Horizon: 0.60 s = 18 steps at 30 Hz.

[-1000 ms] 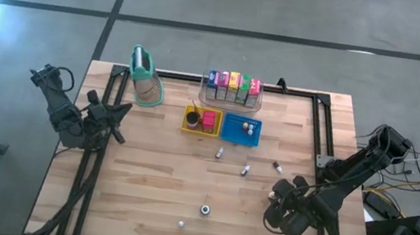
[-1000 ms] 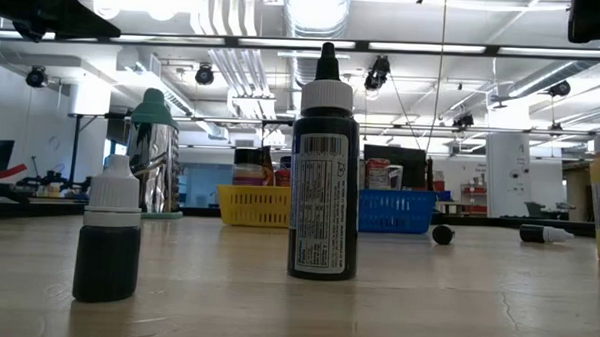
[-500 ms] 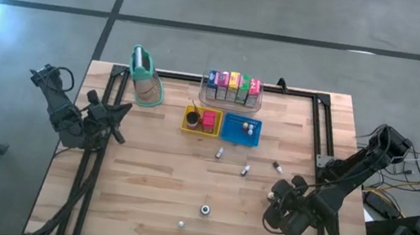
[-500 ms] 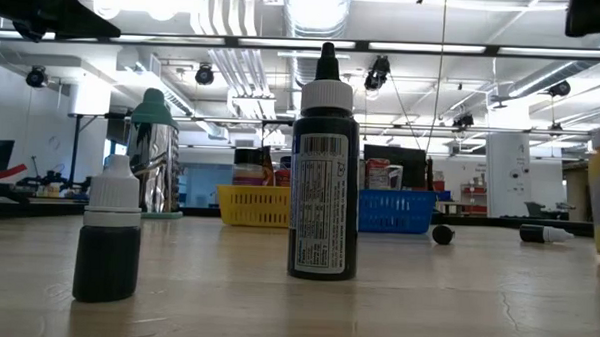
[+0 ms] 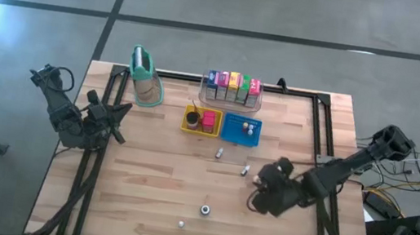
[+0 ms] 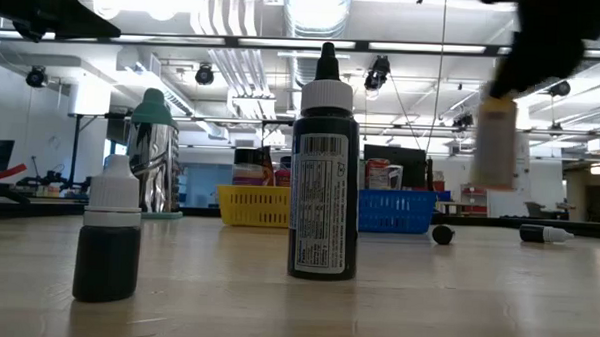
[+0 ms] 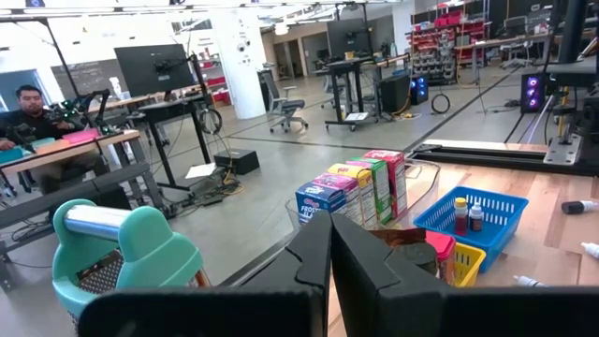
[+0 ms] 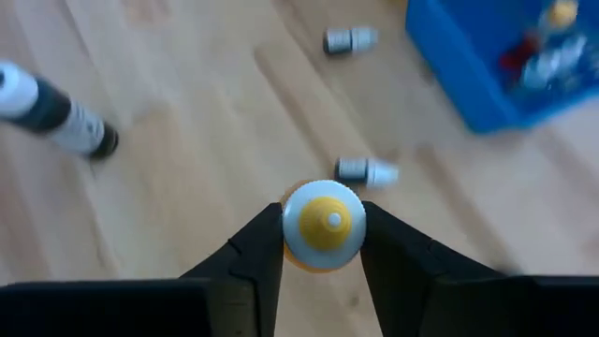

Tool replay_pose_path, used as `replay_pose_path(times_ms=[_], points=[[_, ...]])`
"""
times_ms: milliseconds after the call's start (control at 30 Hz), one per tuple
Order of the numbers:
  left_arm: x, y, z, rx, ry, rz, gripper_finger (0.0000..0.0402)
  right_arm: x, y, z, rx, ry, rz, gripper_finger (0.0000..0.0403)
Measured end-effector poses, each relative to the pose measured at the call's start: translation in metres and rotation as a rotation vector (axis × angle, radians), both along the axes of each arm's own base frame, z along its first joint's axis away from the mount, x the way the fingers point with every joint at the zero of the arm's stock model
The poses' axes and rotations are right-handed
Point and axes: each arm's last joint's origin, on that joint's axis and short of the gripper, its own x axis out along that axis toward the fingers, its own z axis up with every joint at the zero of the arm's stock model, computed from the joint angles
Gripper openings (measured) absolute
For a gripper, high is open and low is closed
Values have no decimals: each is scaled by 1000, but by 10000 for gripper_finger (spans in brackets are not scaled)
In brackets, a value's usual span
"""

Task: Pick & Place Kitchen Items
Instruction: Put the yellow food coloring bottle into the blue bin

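Observation:
My right gripper hangs over the table's right half, shut on a small bottle with a white cap and yellow tip. In the low view that bottle shows blurred, above the table. Two small bottles lie on their sides ahead of the trays. A black bottle and a shorter one stand upright near the front edge. Colourful cartons stand in a clear bin. My left gripper waits shut at the table's left edge. My right gripper pinches the small bottle between its two fingers, one on either side of the body just under the white cap. The fingers slant down from above. The bottle hangs roughly upright, cap up, lifted clear of the table.
A yellow tray and a blue tray sit ahead of the bin, small things in each. A tall metal grater with a teal handle stands at the far left. Black rails run along the table's sides.
My right gripper has risen from the table's right edge and swung toward the table's middle, rolling as it went. The small bottle has come with it, off the table and lifted clear.

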Motion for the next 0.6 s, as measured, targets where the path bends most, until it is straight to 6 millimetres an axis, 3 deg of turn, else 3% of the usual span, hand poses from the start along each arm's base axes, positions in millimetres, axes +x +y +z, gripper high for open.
replay_pose_path(times_ms=[367, 600], points=[[0, 0, 0, 0, 0, 0, 14, 49, -67, 40, -45, -43, 53, 124], [0, 0, 0, 0, 0, 0, 14, 70, -112, 49, -88, -56, 43, 117]])
